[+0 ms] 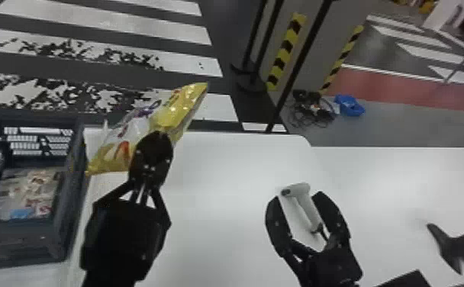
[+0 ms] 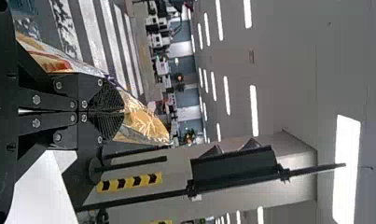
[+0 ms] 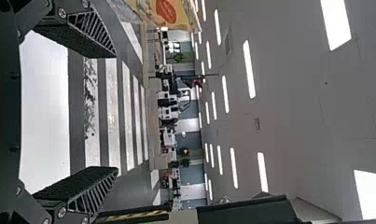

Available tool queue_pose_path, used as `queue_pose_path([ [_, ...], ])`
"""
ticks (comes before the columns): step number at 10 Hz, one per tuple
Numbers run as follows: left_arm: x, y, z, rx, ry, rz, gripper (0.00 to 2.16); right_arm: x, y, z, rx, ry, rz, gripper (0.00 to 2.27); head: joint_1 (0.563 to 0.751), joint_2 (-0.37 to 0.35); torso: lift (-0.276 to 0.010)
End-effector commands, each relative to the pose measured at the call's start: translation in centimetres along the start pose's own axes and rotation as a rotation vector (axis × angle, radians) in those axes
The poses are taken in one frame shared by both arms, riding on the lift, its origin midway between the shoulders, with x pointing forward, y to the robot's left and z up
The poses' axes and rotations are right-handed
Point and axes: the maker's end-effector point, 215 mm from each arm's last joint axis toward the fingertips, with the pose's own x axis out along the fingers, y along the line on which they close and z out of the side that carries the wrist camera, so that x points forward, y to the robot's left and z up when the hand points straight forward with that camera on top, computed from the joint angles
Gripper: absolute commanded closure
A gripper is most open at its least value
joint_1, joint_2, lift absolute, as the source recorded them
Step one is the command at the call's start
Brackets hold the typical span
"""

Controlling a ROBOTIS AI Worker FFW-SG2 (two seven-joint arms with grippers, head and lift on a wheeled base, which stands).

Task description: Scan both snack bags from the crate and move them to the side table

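Item: bag (image 1: 137, 124), yellow and silvery, pinched near middle in my left hand (image 2: 122, 111), raised near crate (image 1: 17, 240). Likely light, supple, slick; contents probably crumbly, so broad mid-bag grip, modest squeeze. Right hand (image 1: 297, 197): spread, empty, scanner (image 1: 305, 206) between its fingers in head view. Other bag (image 1: 29, 191): flat in crate, best lifted by edge

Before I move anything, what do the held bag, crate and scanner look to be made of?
Bag in the left claw: thin glossy film, plastic or foil-lined; bright glints and creases.
Crate: likely rigid moulded plastic, dark grey, fairly dull; slotted walls.
Scanner: probably hard plastic, smooth and pale; rounded one-colour shell. Could be coated, can't tell.
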Motion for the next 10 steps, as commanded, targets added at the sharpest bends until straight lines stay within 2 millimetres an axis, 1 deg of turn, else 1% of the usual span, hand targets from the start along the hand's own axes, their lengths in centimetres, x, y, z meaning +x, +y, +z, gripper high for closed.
queue_pose_path([
  [1, 0.0, -3.5, -1.0, 0.005, 0.002, -0.075, 2.09, 0.0, 0.0, 0.0, 0.000, 0.001, 0.000, 0.14, 0.695, -0.350, -0.095],
  [2, 0.1, -4.8, -2.2, 0.019, 0.018, -0.111, 2.09, 0.0, 0.0, 0.0, 0.000, 0.001, -0.002, 0.14, 0.695, -0.350, -0.095],
  [3, 0.2, -5.6, -3.7, 0.030, 0.040, -0.125, 2.09, 0.0, 0.0, 0.1, 0.000, -0.003, -0.002, 0.14, 0.695, -0.350, -0.095],
  [4, 0.2, -6.0, -5.4, 0.044, 0.068, -0.132, 2.09, 0.0, -0.1, 0.0, 0.001, -0.001, -0.003, 0.14, 0.695, -0.350, -0.095],
  [5, 0.2, -6.2, -7.6, 0.058, 0.102, -0.137, 2.09, 0.0, -0.1, 0.0, 0.001, -0.001, -0.005, 0.14, 0.695, -0.350, -0.095],
  [7, 0.5, -6.8, -10.8, 0.023, 0.128, -0.165, 2.09, -0.2, 0.0, 0.1, 0.002, -0.002, -0.006, 0.14, 0.695, -0.350, -0.095],
  [8, 0.6, -7.2, -11.6, -0.005, 0.124, -0.184, 2.09, -0.2, -0.1, 0.1, 0.001, -0.001, -0.007, 0.14, 0.695, -0.350, -0.095],
  [10, 1.3, -8.3, -12.3, -0.086, 0.114, -0.229, 2.09, -0.3, -0.1, 0.2, 0.000, -0.001, -0.006, 0.14, 0.695, -0.350, -0.095],
])
